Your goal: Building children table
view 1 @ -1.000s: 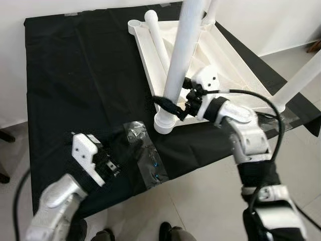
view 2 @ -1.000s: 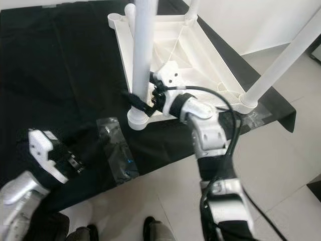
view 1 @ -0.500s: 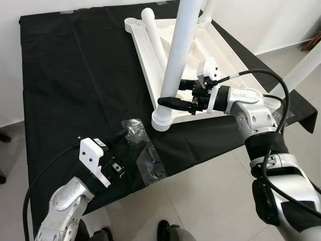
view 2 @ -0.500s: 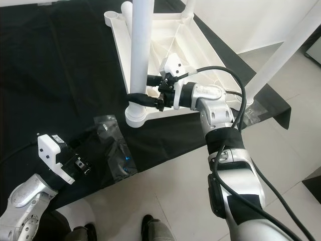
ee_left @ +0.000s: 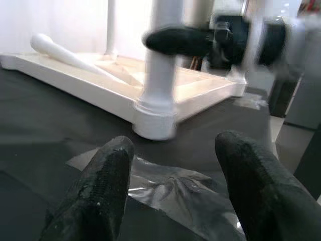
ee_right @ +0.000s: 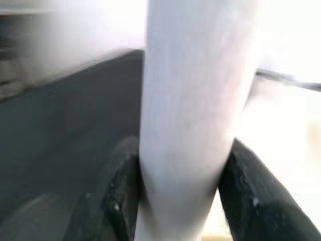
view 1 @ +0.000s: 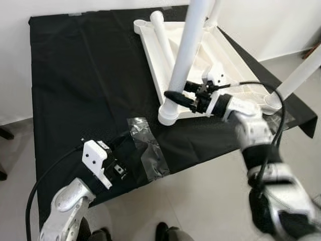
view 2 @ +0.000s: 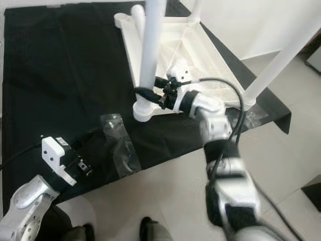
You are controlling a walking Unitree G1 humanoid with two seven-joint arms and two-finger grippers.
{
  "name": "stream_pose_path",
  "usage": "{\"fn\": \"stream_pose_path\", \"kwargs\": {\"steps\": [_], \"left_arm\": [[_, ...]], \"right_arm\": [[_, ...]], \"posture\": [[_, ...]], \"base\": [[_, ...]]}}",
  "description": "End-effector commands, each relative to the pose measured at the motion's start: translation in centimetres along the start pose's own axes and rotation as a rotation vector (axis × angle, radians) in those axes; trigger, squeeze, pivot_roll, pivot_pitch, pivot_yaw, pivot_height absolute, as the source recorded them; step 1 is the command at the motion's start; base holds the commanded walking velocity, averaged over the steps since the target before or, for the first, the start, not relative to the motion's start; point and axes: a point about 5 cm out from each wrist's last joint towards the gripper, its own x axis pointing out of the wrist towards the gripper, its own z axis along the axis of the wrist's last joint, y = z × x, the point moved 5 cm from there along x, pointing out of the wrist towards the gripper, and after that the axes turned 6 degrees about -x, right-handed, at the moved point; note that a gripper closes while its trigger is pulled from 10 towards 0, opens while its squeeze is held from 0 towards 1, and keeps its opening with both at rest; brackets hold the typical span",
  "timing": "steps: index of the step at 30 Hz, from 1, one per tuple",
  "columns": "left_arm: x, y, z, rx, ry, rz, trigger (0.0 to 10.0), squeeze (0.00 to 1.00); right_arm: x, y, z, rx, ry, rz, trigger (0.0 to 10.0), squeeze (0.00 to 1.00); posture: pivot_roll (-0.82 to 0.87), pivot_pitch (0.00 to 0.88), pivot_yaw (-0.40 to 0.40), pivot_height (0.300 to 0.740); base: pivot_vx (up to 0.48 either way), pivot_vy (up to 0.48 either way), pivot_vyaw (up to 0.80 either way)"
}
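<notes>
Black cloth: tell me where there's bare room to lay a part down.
The black cloth lies bare from the upturned table top leftward, back to the wall. The near edge is crowded: strip of clear tape, left gripper, right gripper around the leg.

no legible text, labels or numbers anywhere

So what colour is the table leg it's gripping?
White table leg, clearest in the left eye view.
</notes>
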Motion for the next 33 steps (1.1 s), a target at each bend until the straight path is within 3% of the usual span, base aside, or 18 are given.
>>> {"fn": "stream_pose_path", "kwargs": {"steps": [1, 5, 6, 10, 11, 14, 15, 17, 18, 20, 21, 23, 24, 28, 29, 31, 33], "left_arm": [[-0.2, -0.3, -0.4, 0.000, 0.015, -0.018, 10.0, 0.00], [-0.1, -0.4, -0.5, 0.008, 0.024, -0.034, 10.0, 0.00], [0.0, -0.5, -0.6, 0.014, 0.029, -0.045, 10.0, 0.00], [0.1, -0.8, -0.7, 0.032, 0.034, -0.067, 10.0, 0.00], [0.1, -0.8, -0.6, 0.022, 0.024, -0.065, 10.0, 0.00], [0.0, -0.8, -0.5, 0.013, 0.016, -0.062, 10.0, 0.00], [0.1, -1.1, -0.6, -0.001, 0.021, -0.086, 10.0, 0.00], [0.1, -1.1, -0.6, -0.001, 0.021, -0.086, 10.0, 0.00], [0.2, -1.3, -0.7, -0.009, 0.028, -0.103, 10.0, 0.00], [0.3, -1.4, -0.8, -0.012, 0.028, -0.107, 10.0, 0.00], [0.3, -1.4, -0.8, -0.015, 0.028, -0.109, 10.0, 0.00], [0.3, -1.5, -0.8, -0.016, 0.028, -0.111, 10.0, 0.00], [0.3, -1.6, -0.9, -0.017, 0.029, -0.112, 10.0, 0.00], [0.3, -1.7, -0.9, -0.015, 0.031, -0.114, 10.0, 0.00], [0.2, -1.9, -1.0, -0.013, 0.035, -0.119, 10.0, 0.00], [0.2, -1.9, -1.0, -0.013, 0.035, -0.119, 10.0, 0.00], [0.1, -2.1, -1.2, -0.010, 0.044, -0.128, 10.0, 0.00]], "right_arm": [[-4.7, 2.6, -9.1, -0.046, 0.439, -0.062, 0.0, 0.00], [-4.4, 2.1, -8.4, -0.050, 0.412, -0.092, 0.0, 0.00], [-3.7, 1.1, -7.9, -0.055, 0.394, -0.102, 0.0, 0.00], [-2.3, -0.1, -7.0, -0.064, 0.377, -0.092, 0.0, 0.00], [-1.9, 0.0, -6.2, -0.083, 0.372, -0.092, 10.0, 0.00], [-1.7, 0.2, -5.7, -0.095, 0.368, -0.097, 10.0, 0.00], [-0.5, 0.9, -4.4, -0.085, 0.326, -0.005, 10.0, 1.00], [-0.5, 0.9, -4.4, -0.085, 0.326, -0.005, 10.0, 1.00], [1.0, 0.9, -2.9, -0.040, 0.238, 0.084, 10.0, 1.00], [1.5, 1.0, -2.3, -0.054, 0.199, 0.148, 10.0, 1.00], [2.1, 0.6, -1.5, -0.063, 0.158, 0.197, 10.0, 0.18], [2.3, 0.5, -1.1, -0.072, 0.136, 0.233, 10.0, 0.18], [2.6, 0.4, -0.2, -0.074, 0.094, 0.298, 10.0, 0.00], [2.8, 0.5, 1.1, -0.065, 0.042, 0.399, 10.0, 0.00], [2.7, 0.9, 1.5, -0.086, 0.021, 0.505, 10.0, 0.00], [2.7, 0.9, 1.5, -0.086, 0.021, 0.505, 10.0, 0.00], [2.6, 1.3, 1.6, -0.101, 0.010, 0.586, 10.0, 0.00]], "posture": [[0.05, 0.286, -0.122, 0.740], [0.04, 0.279, -0.119, 0.740], [0.03, 0.276, -0.128, 0.740], [0.05, 0.274, -0.148, 0.740], [0.06, 0.270, -0.149, 0.740], [0.06, 0.270, -0.149, 0.740], [0.05, 0.263, -0.146, 0.740], [0.05, 0.263, -0.146, 0.740], [0.05, 0.262, -0.144, 0.740], [0.05, 0.262, -0.144, 0.740], [0.05, 0.261, -0.150, 0.740], [0.05, 0.260, -0.154, 0.740], [0.06, 0.259, -0.159, 0.740], [0.06, 0.257, -0.163, 0.740], [0.07, 0.256, -0.165, 0.740], [0.07, 0.256, -0.165, 0.740], [0.08, 0.251, -0.161, 0.740]], "base": [[0.000, 0.000, 0.00], [0.000, 0.000, 0.00], [0.000, 0.000, 0.00], [0.000, 0.000, 0.00], [0.000, 0.000, 0.00], [0.000, 0.000, 0.00], [0.000, 0.000, 0.00], [0.000, 0.000, 0.00], [0.000, 0.000, 0.00], [0.000, 0.000, 0.00], [0.000, 0.000, 0.00], [0.000, 0.000, 0.00], [0.000, 0.000, 0.00], [0.000, 0.000, 0.00], [0.000, 0.000, 0.00], [0.000, 0.000, 0.00], [0.000, 0.000, 0.00]]}}
